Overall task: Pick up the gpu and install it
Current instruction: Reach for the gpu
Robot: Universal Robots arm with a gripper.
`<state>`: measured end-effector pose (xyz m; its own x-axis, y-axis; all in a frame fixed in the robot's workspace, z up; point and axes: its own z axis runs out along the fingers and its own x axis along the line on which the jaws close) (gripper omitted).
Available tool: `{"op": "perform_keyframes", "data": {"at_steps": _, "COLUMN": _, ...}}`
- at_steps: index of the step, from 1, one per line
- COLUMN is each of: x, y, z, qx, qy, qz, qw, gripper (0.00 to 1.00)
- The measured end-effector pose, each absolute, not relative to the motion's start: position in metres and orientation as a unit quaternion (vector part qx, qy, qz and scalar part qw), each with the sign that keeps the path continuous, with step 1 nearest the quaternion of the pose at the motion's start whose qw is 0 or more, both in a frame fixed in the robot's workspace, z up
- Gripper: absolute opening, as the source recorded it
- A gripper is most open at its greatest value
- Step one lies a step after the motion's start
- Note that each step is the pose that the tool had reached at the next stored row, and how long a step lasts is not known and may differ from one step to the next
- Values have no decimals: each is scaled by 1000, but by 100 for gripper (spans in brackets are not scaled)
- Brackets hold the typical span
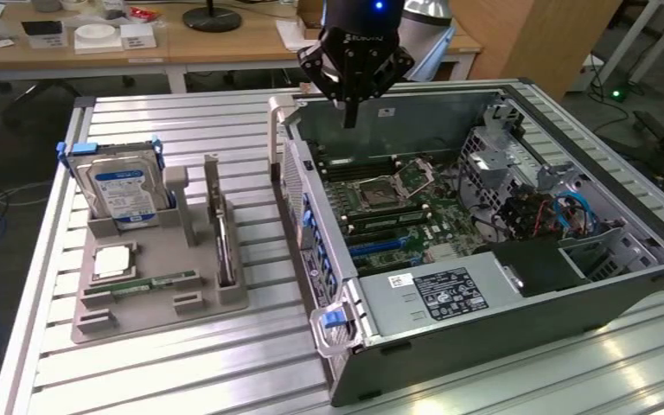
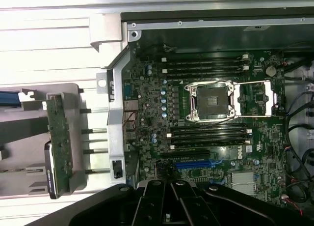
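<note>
Exterior view: the tool (image 1: 352,114) hangs closed and empty over the far rim of the open case (image 1: 505,333). The gpu (image 1: 226,246) stands on edge in the holder (image 1: 153,307), apart from the case on the exterior view's left.

Wrist view: the closed tool (image 2: 171,194) is above the motherboard (image 2: 147,113). The gpu (image 2: 59,142) sits in the holder beside the case.

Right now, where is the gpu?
The gpu stands on edge in the grey holder tray on the exterior view's left, between the hard drive and the open computer case.

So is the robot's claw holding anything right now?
No, nothing. The gripper is shut and empty above the open computer case; the gpu stands in the grey holder beside it.
</note>
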<state>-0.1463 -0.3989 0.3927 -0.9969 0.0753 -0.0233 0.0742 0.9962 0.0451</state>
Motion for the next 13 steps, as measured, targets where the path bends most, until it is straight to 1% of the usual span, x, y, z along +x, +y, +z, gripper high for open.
{"op": "perform_keyframes", "data": {"at_steps": 13, "x": -161, "y": -399, "z": 393, "qx": 37, "qy": 999, "qz": 22, "qw": 13, "gripper": 10}}
